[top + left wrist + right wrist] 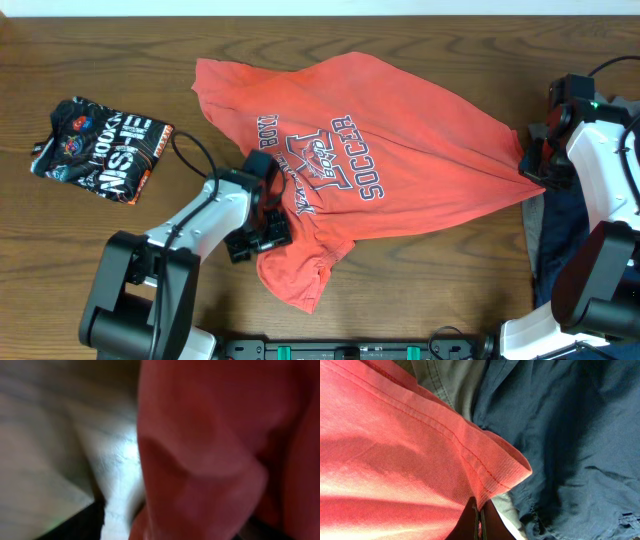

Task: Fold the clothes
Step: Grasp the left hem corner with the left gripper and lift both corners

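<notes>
A large coral-red T-shirt (400, 150) with a navy-and-white "BOYD SOCCER" print lies spread across the middle of the wooden table (120, 60). My right gripper (479, 520) is shut on the shirt's hemmed corner (495, 470) at the right side and pulls the cloth to a point there (528, 162). My left gripper (262, 238) sits at the shirt's lower left flap. In the blurred left wrist view the red cloth (210, 450) fills the space between its widely spread fingers. A navy-blue garment (570, 435) and a grey one (445, 385) lie under the right gripper.
A folded black shirt with orange and white print (100, 148) rests at the left of the table. The navy and grey garments are piled by the right arm near the right edge (550, 240). A black cable (190, 150) loops beside the left arm.
</notes>
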Controlling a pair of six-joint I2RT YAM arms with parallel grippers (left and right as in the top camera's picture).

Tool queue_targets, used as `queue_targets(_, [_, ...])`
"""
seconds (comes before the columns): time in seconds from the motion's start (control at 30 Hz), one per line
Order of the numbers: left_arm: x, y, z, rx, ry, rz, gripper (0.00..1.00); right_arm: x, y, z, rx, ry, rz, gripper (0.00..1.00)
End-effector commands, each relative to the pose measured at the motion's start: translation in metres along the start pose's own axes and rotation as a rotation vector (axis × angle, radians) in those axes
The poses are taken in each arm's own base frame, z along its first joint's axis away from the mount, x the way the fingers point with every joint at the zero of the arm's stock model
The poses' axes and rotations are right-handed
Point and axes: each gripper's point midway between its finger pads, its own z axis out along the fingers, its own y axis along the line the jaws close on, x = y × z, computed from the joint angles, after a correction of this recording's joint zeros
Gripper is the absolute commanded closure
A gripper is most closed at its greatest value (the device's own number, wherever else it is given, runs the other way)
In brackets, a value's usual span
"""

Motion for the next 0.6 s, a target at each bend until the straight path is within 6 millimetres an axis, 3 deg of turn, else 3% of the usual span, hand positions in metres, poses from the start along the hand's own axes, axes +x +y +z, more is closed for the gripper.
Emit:
queue_targets(0.0, [0.014,-0.023,0.008,0.167,0.063,0.096,0.31,-0.003,-0.006,0.0,0.03,-0.012,-0.008,0.99])
queue_targets(0.1, [0.015,-0.027,0.008,0.191,0.069,0.1,0.53,-0.003,-0.006,0.0,0.03,-0.012,-0.008,0.99])
queue_targets(0.13, [0.015,-0.027,0.008,0.192,0.071,0.099,0.7,-0.003,-0.006,0.001,0.03,-0.011,-0.008,0.99])
queue_targets(0.2, [0.017,-0.026,0.008,0.185,0.08,0.096,0.94,-0.003,-0.006,0.001,0.03,-0.011,-0.008,0.99])
queue_targets(0.4, [0.025,-0.018,-0.002,0.161,0.119,0.119,0.94,-0.002,-0.005,0.001,0.028,-0.007,-0.009,0.99])
queue_targets(0.57, [0.015,-0.01,-0.041,0.201,0.06,0.136,0.94,0.007,0.014,-0.001,-0.088,0.042,-0.103,0.99])
